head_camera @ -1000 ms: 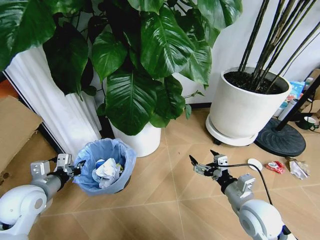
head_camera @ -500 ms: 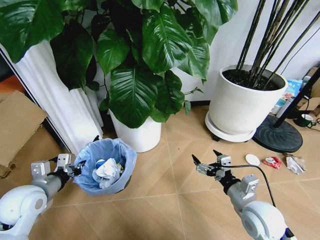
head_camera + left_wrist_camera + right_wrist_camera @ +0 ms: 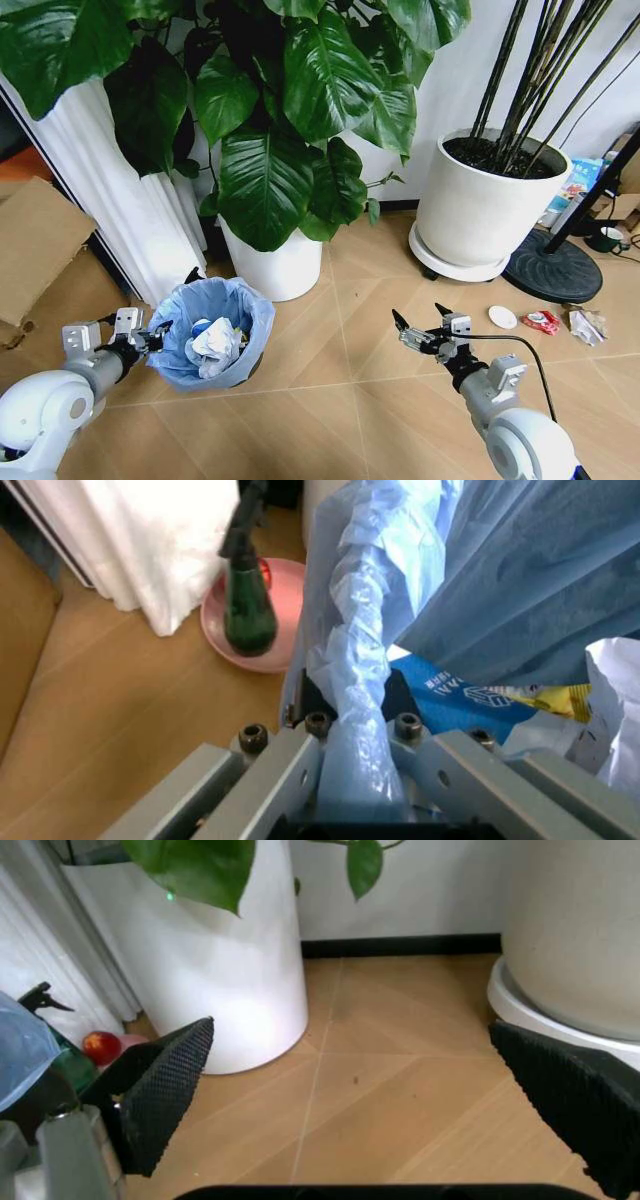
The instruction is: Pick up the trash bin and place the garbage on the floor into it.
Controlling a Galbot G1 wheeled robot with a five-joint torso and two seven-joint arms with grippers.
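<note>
Left claw (image 3: 150, 335) is clamping the rim of the trash bin (image 3: 210, 330), fingers pinching the light-blue bag (image 3: 355, 675) as the left wrist view shows. Bin is sitting low at the robot's left, beside the white plant pot (image 3: 272, 270), already holding crumpled white paper (image 3: 213, 340) and a blue packet (image 3: 455, 697) with white print too small to read; a yellow wrapper (image 3: 548, 699) is lying next to it. Green spray bottle (image 3: 247, 604) is standing in a pink dish (image 3: 225, 641) just behind the bin. Right claw (image 3: 420, 322) is hovering above bare floor, fingers spread wide, gripping nothing. Garbage is lying on the floor to the right: white round lid (image 3: 503, 317), red wrapper (image 3: 541, 322), crumpled wrapper (image 3: 587, 324), all near the big white pot (image 3: 480, 215) and black round stand base (image 3: 552, 273). No readable labels on them.
</note>
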